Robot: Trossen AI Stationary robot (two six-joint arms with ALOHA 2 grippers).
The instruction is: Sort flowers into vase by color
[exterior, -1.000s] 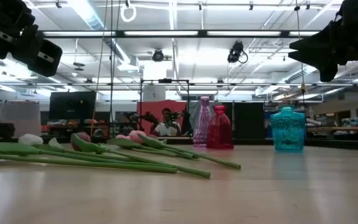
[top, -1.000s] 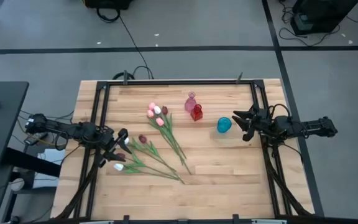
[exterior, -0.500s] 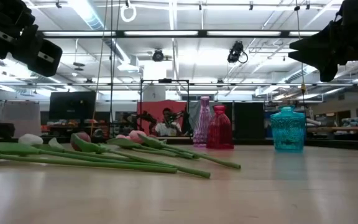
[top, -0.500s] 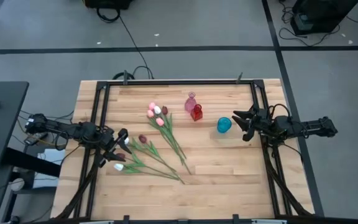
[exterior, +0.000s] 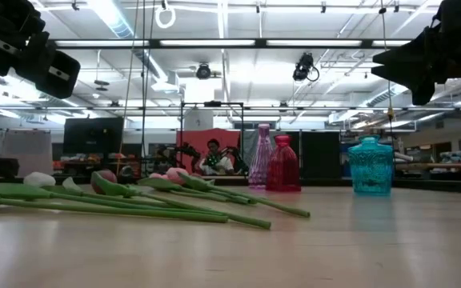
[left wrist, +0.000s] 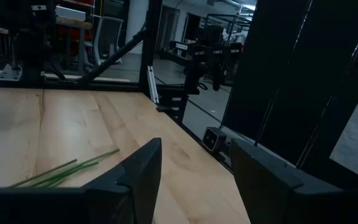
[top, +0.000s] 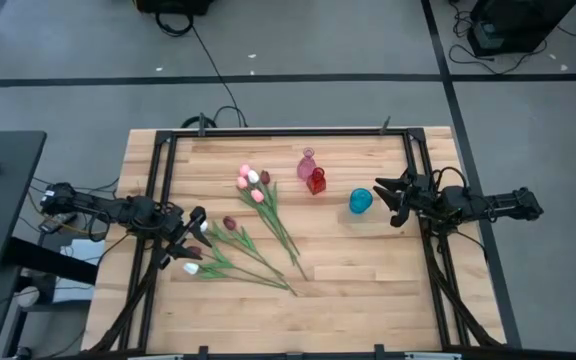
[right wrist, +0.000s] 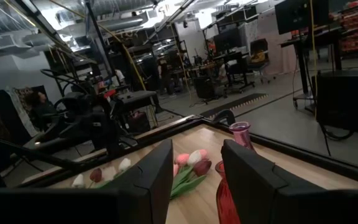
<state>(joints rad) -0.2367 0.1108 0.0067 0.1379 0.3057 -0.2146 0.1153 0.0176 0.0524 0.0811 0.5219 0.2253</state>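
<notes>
The wooden table has bare boards along its 6 o'clock edge and along the 3 o'clock side. The left gripper, jaws apart and holding nothing, hovers at the 9 o'clock edge beside the flowers, which lie flat left of centre: one bunch with heads toward 11 o'clock, another toward 9 o'clock. The right gripper, parted and empty, hangs at 3 o'clock just beside the teal vase. The pink vase and red vase stand touching near 12 o'clock; no stems stand in any vase. In the low view a person sits beyond the table.
</notes>
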